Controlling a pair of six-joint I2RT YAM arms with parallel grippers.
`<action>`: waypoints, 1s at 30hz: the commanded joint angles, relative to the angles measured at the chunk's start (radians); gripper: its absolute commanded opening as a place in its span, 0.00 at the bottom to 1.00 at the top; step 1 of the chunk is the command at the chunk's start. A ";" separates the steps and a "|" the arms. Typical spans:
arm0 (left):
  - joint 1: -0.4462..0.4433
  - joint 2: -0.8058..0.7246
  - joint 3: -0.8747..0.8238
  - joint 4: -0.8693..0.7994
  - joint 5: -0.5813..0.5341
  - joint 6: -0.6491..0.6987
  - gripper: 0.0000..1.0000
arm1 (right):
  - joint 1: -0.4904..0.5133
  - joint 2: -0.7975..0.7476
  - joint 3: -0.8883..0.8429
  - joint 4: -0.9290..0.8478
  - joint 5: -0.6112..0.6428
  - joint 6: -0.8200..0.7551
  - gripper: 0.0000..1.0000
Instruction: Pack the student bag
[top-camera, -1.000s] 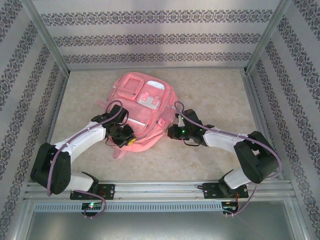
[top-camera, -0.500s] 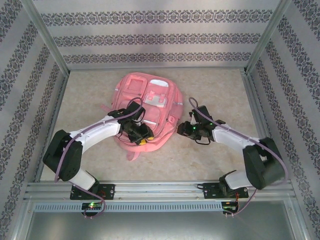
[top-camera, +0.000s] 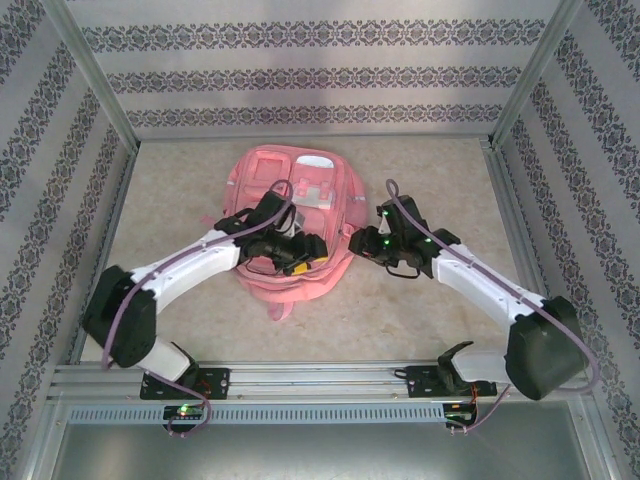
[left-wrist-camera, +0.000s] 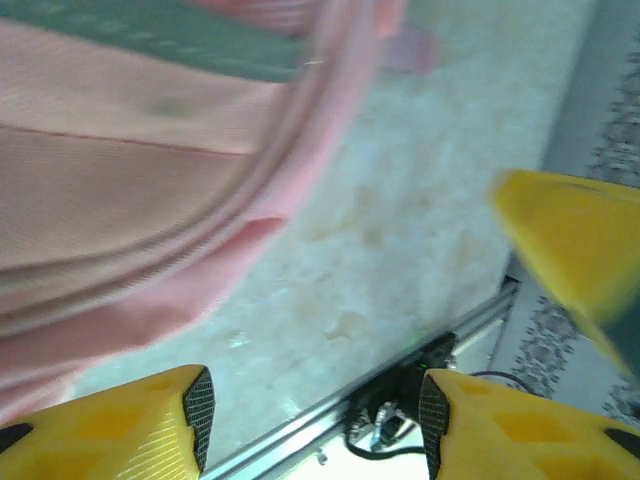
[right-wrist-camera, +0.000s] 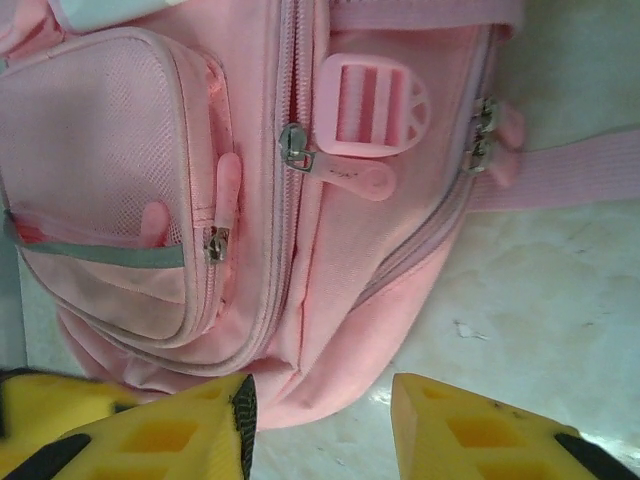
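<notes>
The student bag (top-camera: 262, 185) is a large pink backpack lying flat in the middle of the table, front pockets up. My left gripper (top-camera: 300, 262) hovers over its near half. In the left wrist view its yellow fingers (left-wrist-camera: 110, 420) stand apart with bare table between them, and the student bag (left-wrist-camera: 120, 180) is at the upper left. My right gripper (top-camera: 358, 243) is at the bag's right edge. In the right wrist view it is open (right-wrist-camera: 320, 420), straddling the rounded corner of the student bag (right-wrist-camera: 370, 230) without pinching it. A pink buckle (right-wrist-camera: 375, 105) and several zipper pulls show.
A pink strap (right-wrist-camera: 580, 170) trails from the bag across the pale table. The aluminium rail (top-camera: 320, 378) with the arm bases runs along the near edge. Patterned walls and metal posts (top-camera: 95, 80) close in the other three sides.
Both grippers have opened and let go of the bag. Both arms have swung away from the near edge, the left one further right over the bag. The bag has shifted and turned slightly.
</notes>
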 joint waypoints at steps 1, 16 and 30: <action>0.039 -0.105 -0.038 0.056 0.003 0.031 0.58 | 0.026 0.064 0.040 0.029 0.000 0.077 0.41; 0.297 -0.429 -0.232 -0.113 -0.146 0.048 0.56 | 0.103 0.349 0.231 0.001 0.085 0.099 0.31; 0.353 -0.459 -0.207 -0.215 -0.195 0.194 0.56 | 0.065 0.315 0.170 0.023 0.119 0.058 0.00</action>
